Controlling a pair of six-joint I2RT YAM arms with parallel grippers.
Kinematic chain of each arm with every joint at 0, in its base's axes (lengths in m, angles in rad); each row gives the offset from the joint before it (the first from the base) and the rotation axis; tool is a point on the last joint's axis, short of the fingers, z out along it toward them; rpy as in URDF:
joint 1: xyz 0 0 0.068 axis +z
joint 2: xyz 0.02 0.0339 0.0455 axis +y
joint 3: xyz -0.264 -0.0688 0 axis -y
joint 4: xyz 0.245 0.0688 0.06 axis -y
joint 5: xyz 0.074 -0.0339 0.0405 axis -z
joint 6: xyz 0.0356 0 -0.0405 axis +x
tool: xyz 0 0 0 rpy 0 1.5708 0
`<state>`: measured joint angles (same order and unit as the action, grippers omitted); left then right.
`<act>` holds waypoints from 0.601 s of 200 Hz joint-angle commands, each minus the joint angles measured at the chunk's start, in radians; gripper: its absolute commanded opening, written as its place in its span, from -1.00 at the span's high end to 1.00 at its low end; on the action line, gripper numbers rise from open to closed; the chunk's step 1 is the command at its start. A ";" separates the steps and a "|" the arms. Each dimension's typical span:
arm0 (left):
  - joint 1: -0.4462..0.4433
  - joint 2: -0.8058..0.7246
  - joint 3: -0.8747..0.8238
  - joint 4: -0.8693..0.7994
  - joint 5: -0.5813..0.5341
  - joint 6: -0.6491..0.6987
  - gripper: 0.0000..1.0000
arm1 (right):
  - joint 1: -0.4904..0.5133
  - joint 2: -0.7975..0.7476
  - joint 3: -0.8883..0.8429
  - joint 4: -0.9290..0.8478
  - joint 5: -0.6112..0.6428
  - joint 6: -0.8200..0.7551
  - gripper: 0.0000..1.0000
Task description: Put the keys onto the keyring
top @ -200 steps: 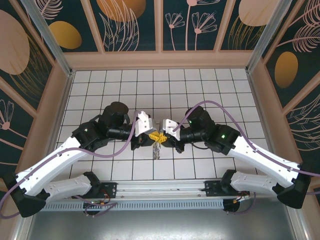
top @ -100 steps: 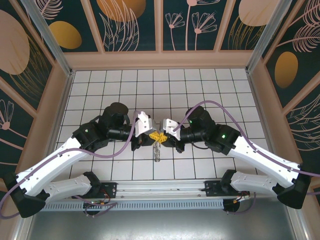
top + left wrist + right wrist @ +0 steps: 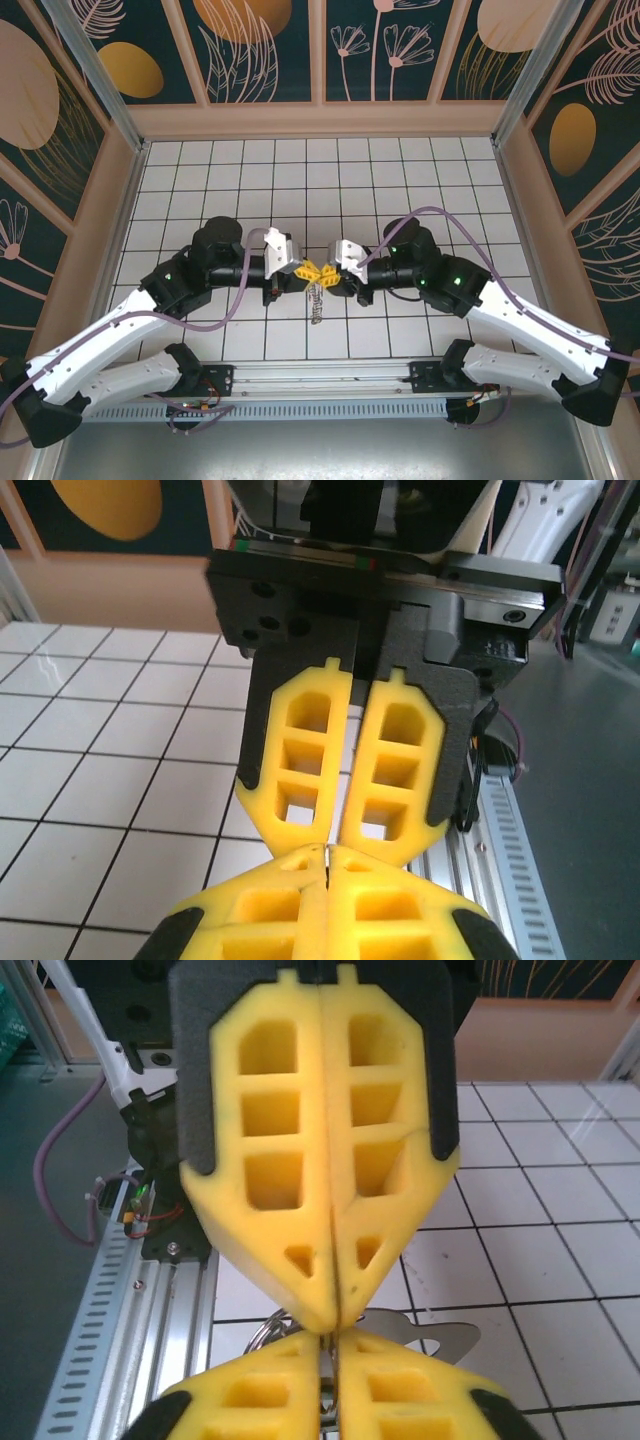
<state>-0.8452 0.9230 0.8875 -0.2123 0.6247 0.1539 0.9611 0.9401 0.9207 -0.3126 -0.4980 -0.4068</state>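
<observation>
Left claw (image 3: 303,268) pinched shut and right claw (image 3: 332,273) slightly open, tips touching; keyring (image 3: 317,302) dangles beneath, toward the desk's (image 3: 200,180) near edge

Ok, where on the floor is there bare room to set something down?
The back tile rows along the far wall are bare, as are the tiles beside the left wall and right wall. Crowded: the centre, where left gripper and right gripper meet tip to tip with the keyring dangling below, and the narrow strip by the rail.
</observation>
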 commanded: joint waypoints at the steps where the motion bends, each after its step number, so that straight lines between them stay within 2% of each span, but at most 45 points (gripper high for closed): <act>1: 0.002 -0.021 -0.050 0.195 0.010 -0.074 1.00 | -0.001 -0.047 -0.025 0.085 -0.001 0.021 0.65; 104: 0.002 -0.062 -0.071 0.259 0.009 -0.099 1.00 | -0.033 -0.076 -0.086 0.113 0.017 0.046 0.61; 120: 0.002 -0.068 -0.073 0.266 0.012 -0.104 1.00 | -0.036 -0.084 -0.091 0.120 0.011 0.046 0.71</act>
<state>-0.8444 0.8772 0.8227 -0.0113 0.6273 0.0719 0.9352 0.8864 0.8436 -0.2329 -0.4797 -0.3794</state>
